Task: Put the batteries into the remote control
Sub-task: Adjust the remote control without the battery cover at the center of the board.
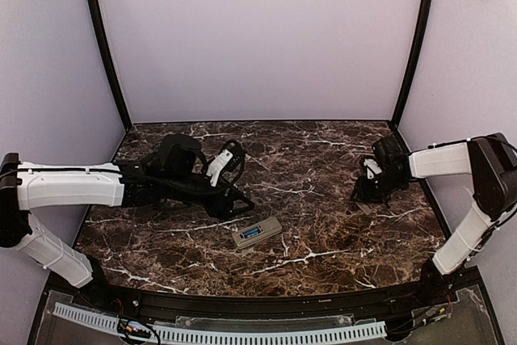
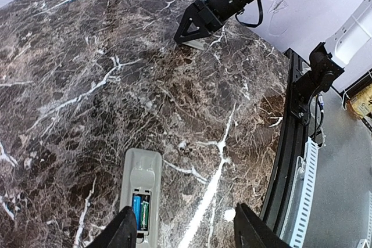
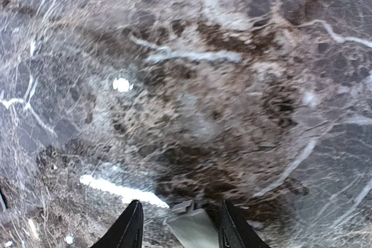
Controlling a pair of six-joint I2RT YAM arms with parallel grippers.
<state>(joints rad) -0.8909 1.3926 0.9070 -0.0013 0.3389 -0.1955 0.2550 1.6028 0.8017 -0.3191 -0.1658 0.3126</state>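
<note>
The dark brown marble table (image 1: pixel 323 159), veined in white, fills the floor of the enclosure. The left arm (image 1: pixel 69 186) reaches in from the left side and lies low over the middle of the table. The right arm (image 1: pixel 440 161) bends in from the right side, with its wrist pointed down at the surface near the right edge.

The remote control (image 1: pixel 257 233) lies flat on the table a little left of centre, toward the near edge, with its grey back up and its battery recess uncovered. In the overhead view it sits just below and to the right of the left arm's tip, and well apart from the right arm.

The left gripper (image 2: pixel 186 233) hangs over the near end of the remote. Its fingers are spread wide and nothing is caught between them. The remote's end lies just beside the finger (image 2: pixel 125 230) on the left of that wrist view.

The right gripper (image 3: pixel 181 220) is down at the table with its fingers parted. A small flat grey cover (image 3: pixel 195 233) lies on the marble between them. It is close to one finger, with a visible gap to the other, so it is not pinched.

The batteries (image 2: pixel 139 213) sit side by side in the recess at the end of the remote nearest the left gripper, their blue wrap showing.
</note>
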